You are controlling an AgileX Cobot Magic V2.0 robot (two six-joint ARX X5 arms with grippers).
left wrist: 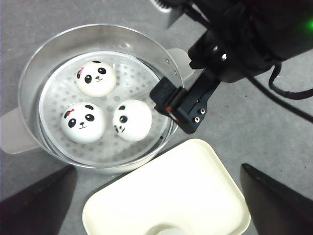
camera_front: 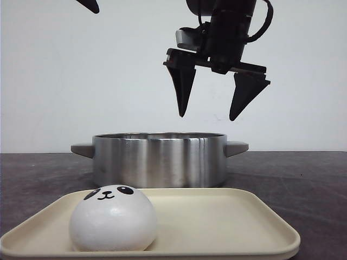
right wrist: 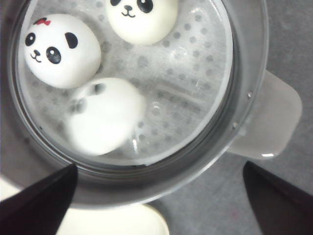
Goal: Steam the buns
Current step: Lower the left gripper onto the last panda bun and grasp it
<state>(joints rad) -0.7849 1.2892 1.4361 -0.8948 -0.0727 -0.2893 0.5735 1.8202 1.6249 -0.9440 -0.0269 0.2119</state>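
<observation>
Nearest me, one bun [camera_front: 113, 218] sat on the cream tray [camera_front: 227, 227], just in front of the steel pot [camera_front: 159, 159]. Inside the pot I saw three buns [left wrist: 96, 78] [left wrist: 82, 122] [left wrist: 132, 120] on the perforated steamer plate [left wrist: 142, 88]. Above the pot my right gripper [camera_front: 207, 116] hung spread wide and empty. My left gripper [left wrist: 156, 196] was open and empty too.

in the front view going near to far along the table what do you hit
tray holding one panda bun → steel pot, with the right tool open above it
</observation>
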